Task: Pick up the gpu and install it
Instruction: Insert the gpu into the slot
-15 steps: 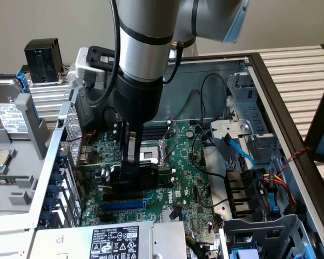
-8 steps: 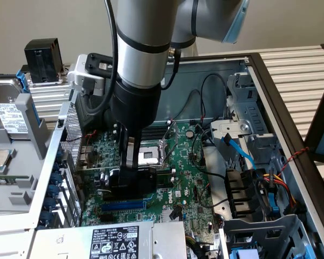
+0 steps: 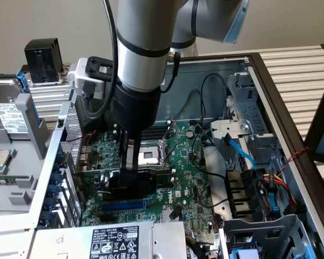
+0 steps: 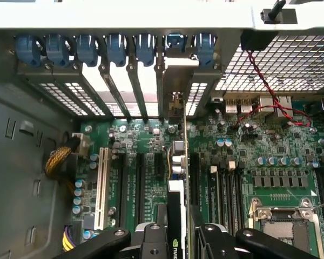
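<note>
Peeking into an open PC case (image 3: 270,91) here. Got the gripper (image 3: 130,171) sitting low over the green motherboard (image 3: 189,178), just beside the CPU socket (image 3: 149,156), toward the exterior view's left. Clamped narrow on the gpu (image 3: 143,182), one finger on each side of the black shroud. Holding it upright on its long edge over the expansion slots, just beyond the blue slot (image 3: 123,205) as seen from the exterior camera. Can't tell if it's seated in a slot or just sitting above one.

From the wrist cam: looking straight along the gpu (image 4: 176,208) edge-on, pinched between the two black fingers (image 4: 151,237). Pointing its silver end bracket (image 4: 179,70) at the rear wall, lined up with one of the slot openings under the row of blue retention clips (image 4: 110,48). Standing among the black slots, well apart from the white slot (image 4: 102,183). Also spotting a red-and-black twisted wire (image 4: 267,89) across the mesh corner and a yellow cable bundle (image 4: 56,159) near the case wall.

Outside the case, on the exterior view's left: a hard drive (image 3: 5,116), a loose CPU (image 3: 0,159) and a black cooler (image 3: 43,53). Down front, a power supply (image 3: 116,240) with a white label.
</note>
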Available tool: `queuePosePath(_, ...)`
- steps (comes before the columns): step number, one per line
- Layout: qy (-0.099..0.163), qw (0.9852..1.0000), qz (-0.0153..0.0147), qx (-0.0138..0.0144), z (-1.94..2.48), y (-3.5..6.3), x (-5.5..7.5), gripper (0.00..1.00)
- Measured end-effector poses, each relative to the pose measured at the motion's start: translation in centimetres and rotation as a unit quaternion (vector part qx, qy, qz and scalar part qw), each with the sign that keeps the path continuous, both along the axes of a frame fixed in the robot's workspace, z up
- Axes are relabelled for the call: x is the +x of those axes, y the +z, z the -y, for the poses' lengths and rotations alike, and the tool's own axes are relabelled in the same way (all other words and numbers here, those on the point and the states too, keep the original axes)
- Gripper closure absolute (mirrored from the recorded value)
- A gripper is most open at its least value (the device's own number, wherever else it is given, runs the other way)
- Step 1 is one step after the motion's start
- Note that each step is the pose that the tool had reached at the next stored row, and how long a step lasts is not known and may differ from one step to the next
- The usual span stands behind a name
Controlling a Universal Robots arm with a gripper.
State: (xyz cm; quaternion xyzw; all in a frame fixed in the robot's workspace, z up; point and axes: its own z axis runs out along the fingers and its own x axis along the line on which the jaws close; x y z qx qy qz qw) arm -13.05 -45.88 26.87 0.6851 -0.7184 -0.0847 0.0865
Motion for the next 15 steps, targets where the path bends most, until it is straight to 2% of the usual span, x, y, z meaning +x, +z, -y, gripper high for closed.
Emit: queuePosePath(15,0.000,1.0000,-0.0023,0.0001,0.01,-0.54,-0.23,0.74)
